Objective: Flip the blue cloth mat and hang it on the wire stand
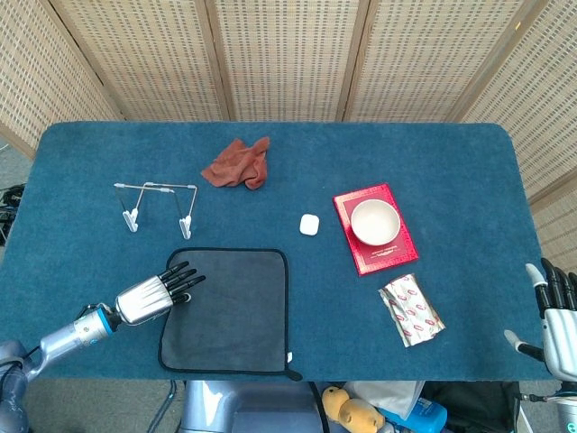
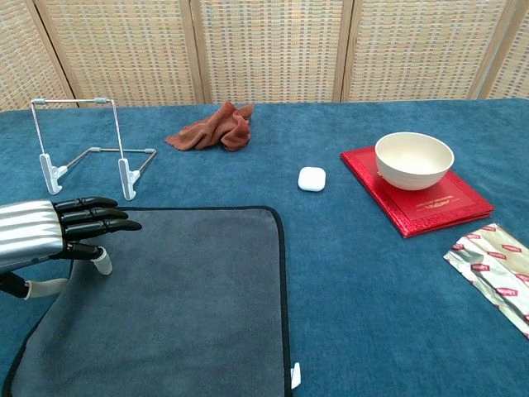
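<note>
Both views are bright and evenly lit, with soft diffuse light from above. Shadows are faint, hugging the white bowl [image 2: 414, 160] and the wire stand [image 2: 87, 157]. Focus is sharp throughout. The foil packet [image 2: 494, 270] by the bowl shows small glints.
</note>
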